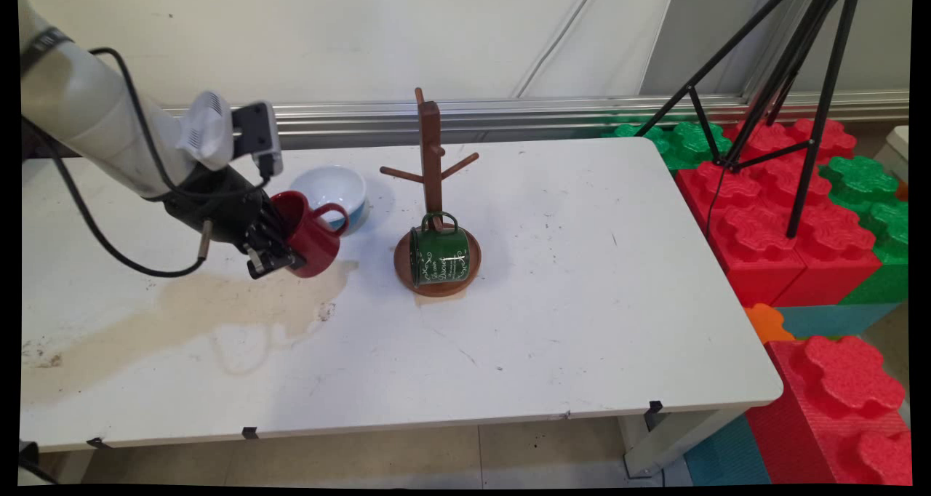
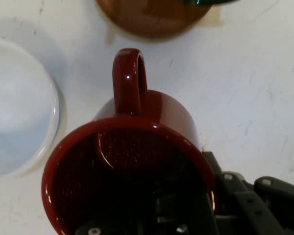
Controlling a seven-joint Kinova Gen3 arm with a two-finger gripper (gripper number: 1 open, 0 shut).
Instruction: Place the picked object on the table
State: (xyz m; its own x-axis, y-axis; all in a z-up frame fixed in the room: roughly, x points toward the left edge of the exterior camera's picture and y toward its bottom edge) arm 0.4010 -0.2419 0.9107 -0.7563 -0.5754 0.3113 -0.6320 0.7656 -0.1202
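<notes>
The red mug (image 1: 309,233) is hanging tilted just above the white table (image 1: 567,278), gripped at its rim by the black gripper (image 1: 280,252), which is clamping it beside the white bowl (image 1: 331,190), with the wooden mug tree (image 1: 435,190) and green mug (image 1: 438,254) sitting to its right.

The only writing stands on the green mug (image 1: 438,255), which lies on its side on the round wooden base of the mug tree (image 1: 435,190): white ornamental script in several lines across its wall, too small and curled to make out as words. Nothing else in either view carries legible text, numbers or signs
</notes>
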